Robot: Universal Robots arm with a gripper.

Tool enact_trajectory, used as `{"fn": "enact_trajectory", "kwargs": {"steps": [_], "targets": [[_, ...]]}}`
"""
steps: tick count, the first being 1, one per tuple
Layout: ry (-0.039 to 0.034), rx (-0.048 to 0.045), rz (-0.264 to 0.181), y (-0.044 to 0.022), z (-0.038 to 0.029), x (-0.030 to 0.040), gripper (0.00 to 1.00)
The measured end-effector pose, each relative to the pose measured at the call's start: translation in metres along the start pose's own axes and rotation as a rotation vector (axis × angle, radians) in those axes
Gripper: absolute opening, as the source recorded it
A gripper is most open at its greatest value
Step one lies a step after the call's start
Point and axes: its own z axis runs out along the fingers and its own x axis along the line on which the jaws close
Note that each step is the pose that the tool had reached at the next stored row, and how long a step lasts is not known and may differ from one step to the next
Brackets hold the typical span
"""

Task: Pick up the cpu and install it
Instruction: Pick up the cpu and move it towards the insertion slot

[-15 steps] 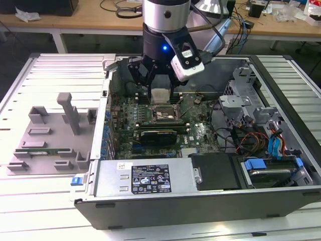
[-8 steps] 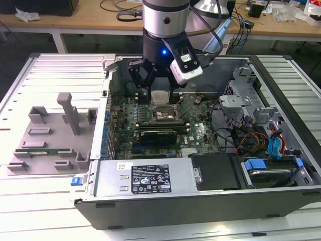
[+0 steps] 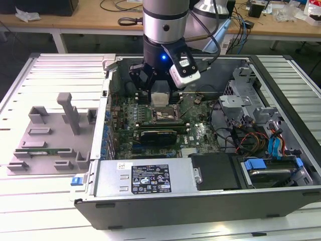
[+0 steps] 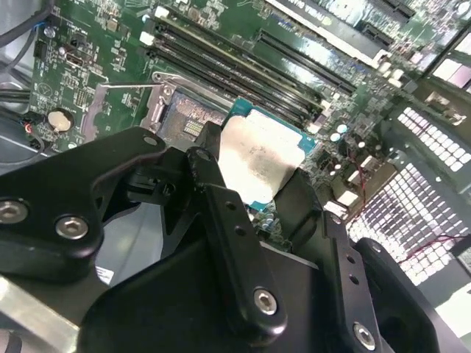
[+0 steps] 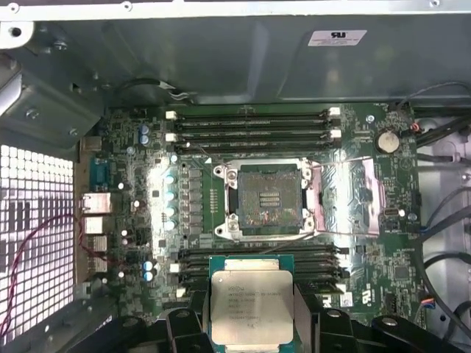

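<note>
Gripper (image 5: 251,327): pinched on two opp. edges of cpu (image 5: 251,300), metal plate up. Fingertips were hard to pick out against the dark linkage, and the chip's near edge was cut off in first wrist view. Cpu hung over memory slots (image 5: 316,257), just beside open socket (image 5: 268,197), not in it; gap to board couldn't be judged. Load plate (image 5: 353,195) lay flipped back. Motherboard (image 5: 140,154) sat in open pc case (image 3: 200,203) on white slatted table (image 3: 45,68), w/ wooden bench (image 3: 95,17) behind.
</note>
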Motion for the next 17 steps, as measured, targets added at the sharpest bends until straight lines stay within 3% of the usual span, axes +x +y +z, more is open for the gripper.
{"fn": "enact_trajectory", "kwargs": {"steps": [4,10,17], "targets": [[0.0001,0.0000,0.000,0.0079,0.0051,-0.0031,0.54],[0.0004,-0.0002,-0.002,0.0135,0.0112,-0.0092,0.54],[0.0011,-0.0005,-0.013,0.0225,0.0210,-0.0103,0.54]]}}
